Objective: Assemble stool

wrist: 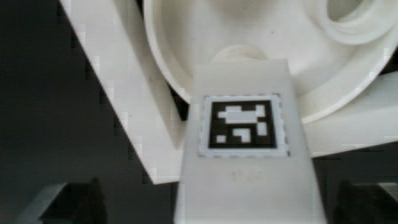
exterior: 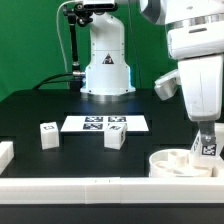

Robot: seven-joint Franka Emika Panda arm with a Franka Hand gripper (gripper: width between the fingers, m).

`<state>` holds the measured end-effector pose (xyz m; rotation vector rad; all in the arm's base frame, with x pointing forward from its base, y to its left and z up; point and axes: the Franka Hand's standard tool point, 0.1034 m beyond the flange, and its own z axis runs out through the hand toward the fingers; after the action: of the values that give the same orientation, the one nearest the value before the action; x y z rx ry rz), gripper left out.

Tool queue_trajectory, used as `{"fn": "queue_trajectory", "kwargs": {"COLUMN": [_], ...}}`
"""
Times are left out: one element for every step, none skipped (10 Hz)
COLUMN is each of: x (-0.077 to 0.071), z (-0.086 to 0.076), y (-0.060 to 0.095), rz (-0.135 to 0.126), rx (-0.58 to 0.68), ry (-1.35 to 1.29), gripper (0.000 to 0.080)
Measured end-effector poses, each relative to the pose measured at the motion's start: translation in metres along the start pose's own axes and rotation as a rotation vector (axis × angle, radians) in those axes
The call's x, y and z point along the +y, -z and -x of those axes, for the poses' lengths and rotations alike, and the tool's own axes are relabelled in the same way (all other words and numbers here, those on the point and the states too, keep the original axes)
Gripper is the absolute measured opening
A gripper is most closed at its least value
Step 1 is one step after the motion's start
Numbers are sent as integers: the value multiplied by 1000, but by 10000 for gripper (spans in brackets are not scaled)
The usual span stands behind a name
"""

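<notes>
- Black tabletop (exterior: 40, 105) fills the scene under a green backdrop (exterior: 30, 40), with the white robot base (exterior: 106, 65) at the far middle
- White arm (exterior: 195, 60) hangs from the upper right of the exterior view, over the near right part of the table
- Long white border rail (exterior: 90, 188) runs along the near edge, and a short piece of another rail (exterior: 5, 153) sits at the near left
- Seat (exterior: 172, 160), a thick round white disc, lies flat at the near right, just beside the near rail; in the wrist view its curved surface (wrist: 231, 30) spreads behind the leg
- Marker board (exterior: 105, 125) lies flat in the middle of the table, well apart from the seat
- First loose leg (exterior: 48, 135) stands left of the marker board; second loose leg (exterior: 115, 138) stands at the board's near edge
- Third leg (exterior: 208, 147) is upright over the right side of the seat, its square tag clear in the wrist view (wrist: 240, 125); whether its lower end touches the seat cannot be told
- Gripper (exterior: 206, 132) is open at the upper part of the third leg
</notes>
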<state>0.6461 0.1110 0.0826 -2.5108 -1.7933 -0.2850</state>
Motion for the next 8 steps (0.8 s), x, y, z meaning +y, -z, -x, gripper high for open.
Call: {"fn": "queue_trajectory", "kwargs": {"x": [0,0,0,0,0,0,0,0], "z": [2,2,2,2,2,3,3,3], "y": [-1,-1,-1,-1,-1,-1,-1,-1], "rz": [-2,-2,-2,-2,-2,-2,-2,-3], "rx": [-1,-1,-1,-1,-1,-1,-1,0], "ry": [-4,-5,-5,-5,-15,-42,-43,-113], "gripper": [635,469,338,338,338,338,338,338]}}
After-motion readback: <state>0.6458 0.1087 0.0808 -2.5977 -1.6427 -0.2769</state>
